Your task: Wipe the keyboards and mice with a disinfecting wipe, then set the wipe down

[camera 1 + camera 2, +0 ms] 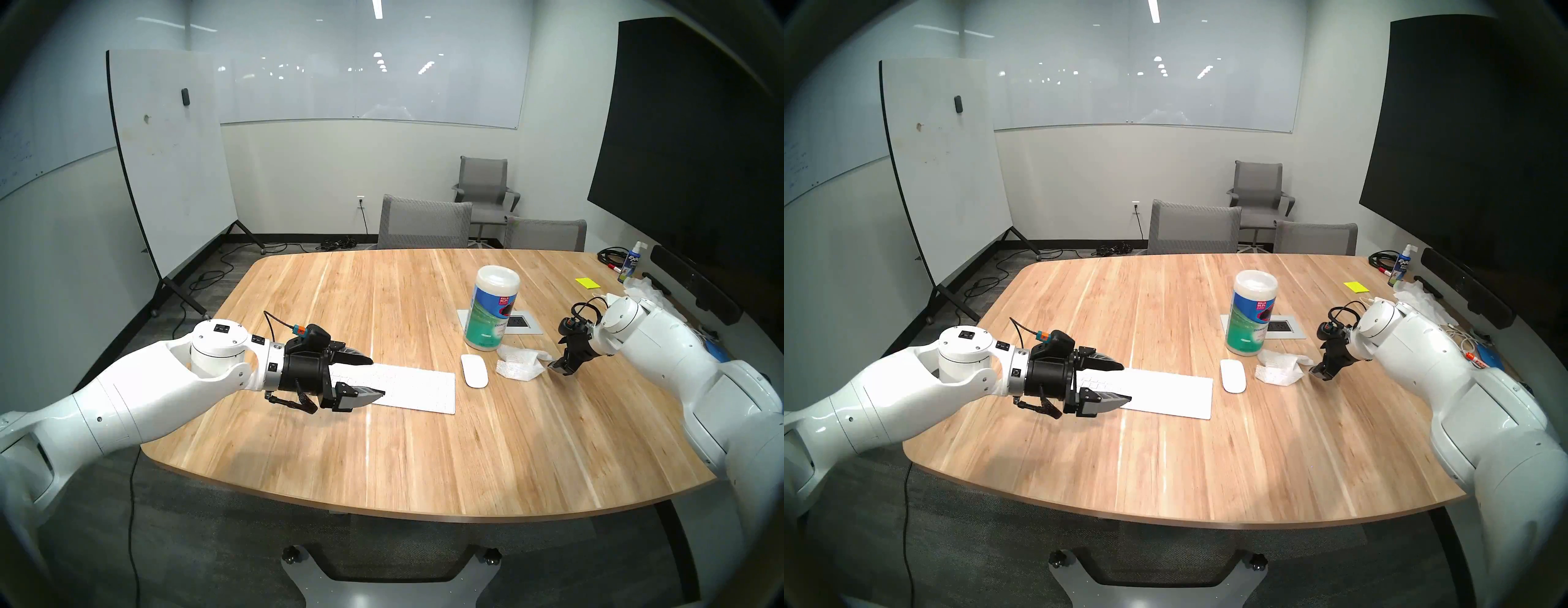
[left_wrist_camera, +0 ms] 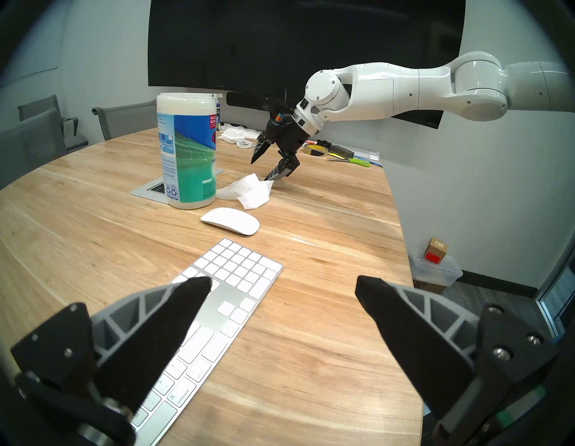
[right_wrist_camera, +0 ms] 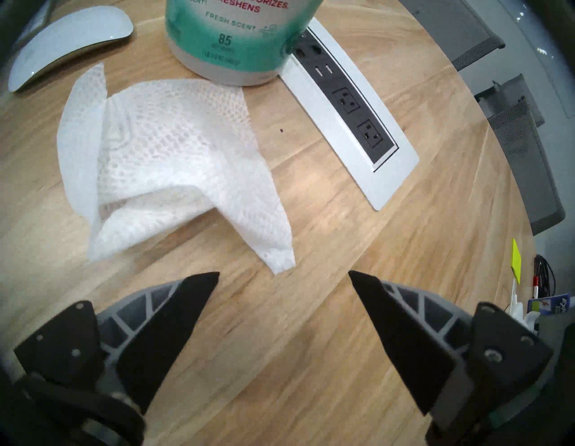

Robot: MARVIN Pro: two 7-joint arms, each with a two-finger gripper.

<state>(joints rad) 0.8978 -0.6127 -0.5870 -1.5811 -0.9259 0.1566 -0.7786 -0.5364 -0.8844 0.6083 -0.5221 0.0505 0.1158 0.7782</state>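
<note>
The robot's left arm reaches in low from the counter's left edge, its left tool (image 1: 368,379) pointing almost level along the white keyboard (image 1: 418,388) and hanging above that keyboard's left end, jaws spread wide and holding nothing. In the left wrist view one black fingertip (image 2: 189,291) overlaps the keys while the other stands over bare wood beside the keyboard's near edge.

The right arm bends in from the counter's right side, wrist angled steeply downward, and its right tool (image 1: 561,366) hovers just above the wooden counter (image 1: 424,463) with jaws wide apart and empty. The disinfecting wipe (image 3: 174,162), a rumpled white sheet with a quilted weave, lies flat on the counter just ahead of that tool; its nearest pointed corner falls between the two fingertips' line of sight without touching either, as the right wrist view shows.

The wipe sits between the tool and the white mouse (image 1: 474,370), and its far edge lies against the foot of the upright wipes canister (image 1: 492,308). The keyboard's long axis runs left to right across the counter, number pad toward the mouse. The mouse lies just off that end, its long axis pointing away from the robot. Behind the canister, a power outlet panel (image 3: 351,102) is set into the wood.
</note>
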